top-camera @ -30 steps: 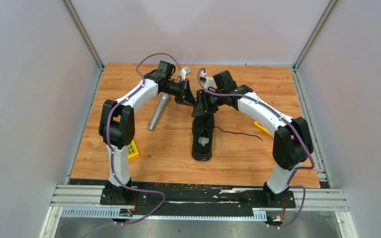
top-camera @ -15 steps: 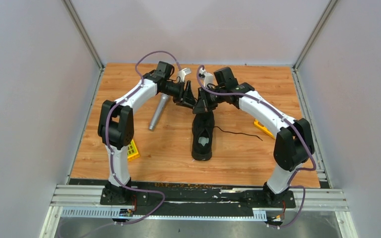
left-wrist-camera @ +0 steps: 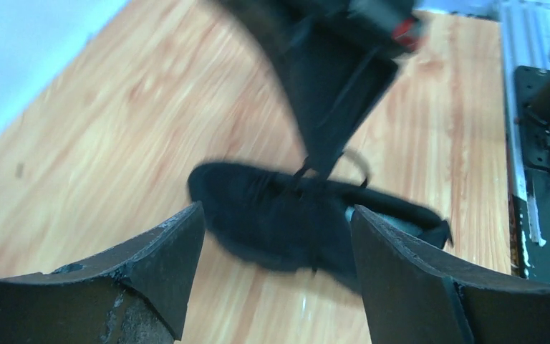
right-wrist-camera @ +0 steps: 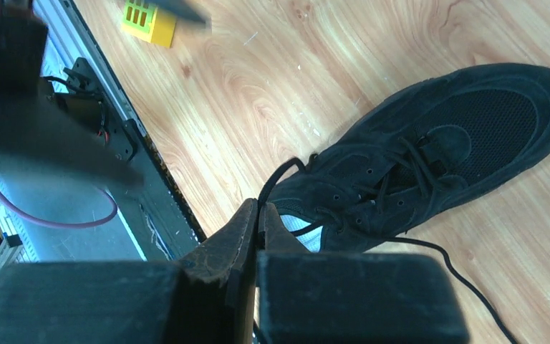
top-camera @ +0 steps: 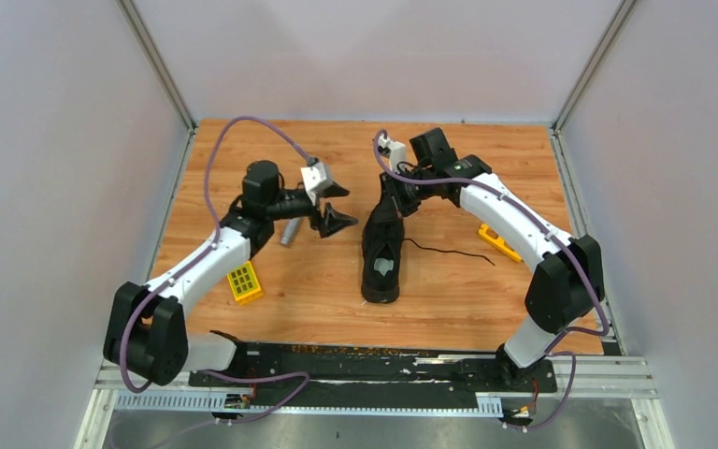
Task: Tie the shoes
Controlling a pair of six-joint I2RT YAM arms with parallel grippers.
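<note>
The black shoe (top-camera: 380,254) lies mid-table, toe pointing away from the arm bases and pale insole showing. My right gripper (top-camera: 394,201) hovers over its toe end. In the right wrist view its jaws (right-wrist-camera: 259,206) are pressed together on a thin black lace (right-wrist-camera: 271,179) that runs up from the eyelets of the shoe (right-wrist-camera: 430,150). A second lace end (top-camera: 449,251) trails loose on the wood to the right. My left gripper (top-camera: 335,207) stands wide open to the left of the shoe, holding nothing. In the left wrist view the shoe (left-wrist-camera: 258,215) lies blurred beyond its fingertips.
A silver microphone (top-camera: 288,234) lies partly hidden under the left arm. A yellow block (top-camera: 243,282) sits near the left forearm, and a yellow piece (top-camera: 495,243) lies under the right arm. Grey walls close in the table's left, right and back sides.
My left gripper opened, let go at the shoe's toe end and swung back to the left and nearer. My right gripper closed on the lace and stayed over the toe.
</note>
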